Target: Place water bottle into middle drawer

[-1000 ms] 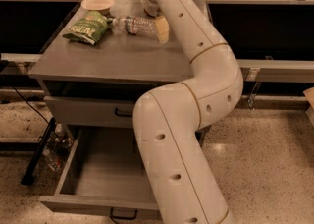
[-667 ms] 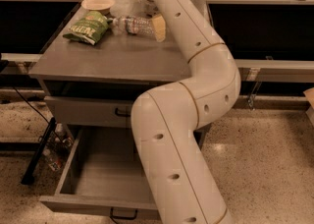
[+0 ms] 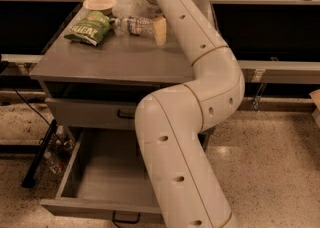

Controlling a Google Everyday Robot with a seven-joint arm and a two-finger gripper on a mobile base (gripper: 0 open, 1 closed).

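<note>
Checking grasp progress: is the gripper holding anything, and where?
Cannot tell: the gripper is at the right end of the water bottle, on the cabinet top.

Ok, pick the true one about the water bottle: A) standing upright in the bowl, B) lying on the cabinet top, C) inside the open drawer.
B: the water bottle lies on its side on the cabinet top, right of the green chip bag, with the gripper at its right end.

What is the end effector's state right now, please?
The end effector: beside the water bottle on the cabinet top; open or closed cannot be told.
</note>
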